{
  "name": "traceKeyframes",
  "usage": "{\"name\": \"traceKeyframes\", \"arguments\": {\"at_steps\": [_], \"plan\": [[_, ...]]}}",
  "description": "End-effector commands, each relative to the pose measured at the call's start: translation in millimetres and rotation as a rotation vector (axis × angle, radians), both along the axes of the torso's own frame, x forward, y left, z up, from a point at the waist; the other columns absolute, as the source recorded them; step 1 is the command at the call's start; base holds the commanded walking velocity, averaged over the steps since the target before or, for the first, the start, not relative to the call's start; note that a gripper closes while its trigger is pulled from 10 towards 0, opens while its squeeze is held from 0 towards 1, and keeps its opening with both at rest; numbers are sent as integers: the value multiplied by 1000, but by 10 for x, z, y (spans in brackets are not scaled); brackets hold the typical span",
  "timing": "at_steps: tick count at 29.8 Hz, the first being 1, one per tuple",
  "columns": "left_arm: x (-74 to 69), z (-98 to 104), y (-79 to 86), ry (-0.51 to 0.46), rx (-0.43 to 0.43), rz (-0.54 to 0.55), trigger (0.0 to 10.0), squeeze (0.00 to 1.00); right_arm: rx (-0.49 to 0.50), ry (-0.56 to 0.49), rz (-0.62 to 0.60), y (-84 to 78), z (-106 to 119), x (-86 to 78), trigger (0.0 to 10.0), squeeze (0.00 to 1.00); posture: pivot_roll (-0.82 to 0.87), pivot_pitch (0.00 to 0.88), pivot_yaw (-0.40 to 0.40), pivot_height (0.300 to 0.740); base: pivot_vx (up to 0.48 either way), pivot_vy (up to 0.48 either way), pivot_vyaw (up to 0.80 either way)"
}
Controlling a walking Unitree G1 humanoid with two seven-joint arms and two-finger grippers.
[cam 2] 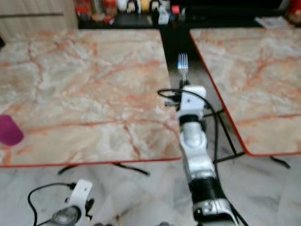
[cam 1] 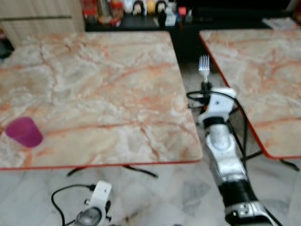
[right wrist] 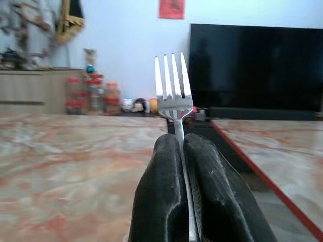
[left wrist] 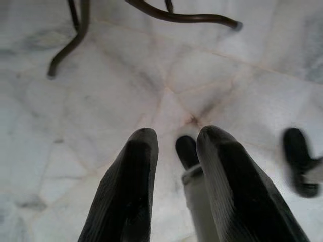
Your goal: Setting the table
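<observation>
A silver fork (cam 1: 203,68) lies about level with its tines forward, held by my right gripper (cam 1: 205,87), which is shut on its handle. In the right wrist view the fork (right wrist: 173,91) rises from between the two black fingers (right wrist: 161,201). The gripper hangs in the gap between two marble tables, just beyond the right edge of the near table (cam 1: 94,94). A purple cup (cam 1: 24,132) stands on that table near its front left corner. My left gripper (left wrist: 174,146) hangs low over the floor with a narrow gap between its fingers.
A second marble table (cam 1: 263,80) with a red edge stands to the right. Black table legs (left wrist: 166,15) curve over the pale marble floor. A dark shelf (cam 1: 141,12) with jars and small figures runs along the back wall, beside a black screen (right wrist: 252,65).
</observation>
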State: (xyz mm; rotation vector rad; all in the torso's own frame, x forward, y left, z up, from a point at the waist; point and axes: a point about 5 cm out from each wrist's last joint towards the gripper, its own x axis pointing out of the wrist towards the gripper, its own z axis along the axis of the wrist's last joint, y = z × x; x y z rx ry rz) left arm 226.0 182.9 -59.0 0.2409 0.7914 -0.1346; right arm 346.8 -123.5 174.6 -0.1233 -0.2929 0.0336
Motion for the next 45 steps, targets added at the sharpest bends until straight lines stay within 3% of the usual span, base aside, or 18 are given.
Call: {"name": "traceKeyframes", "arguments": {"at_steps": [1, 11, 33, 45], "plan": [[-82, -60, -45, 38, -4, -9, 10000, 0, 2, -20, -7, -60, 38, -14, 10000, 0, -71, 105, 13, 740, 0, -405, 0], [-135, -90, -40, 53, 0, -20, 10000, 0, 8, -18, 44, 30, 0, -59, 10000, 0, -69, 93, 12, 740, 0, -403, 0], [-134, -92, -64, 53, 1, -30, 10000, 0, 0, 3, 30, -11, -38, -62, 10000, 0, -76, 56, 7, 740, 0, -401, 0], [-121, -82, -41, 48, 2, -23, 10000, 0, 3, 9, 18, -26, -32, -56, 10000, 0, -71, 85, 14, 740, 0, -396, 0]]}}
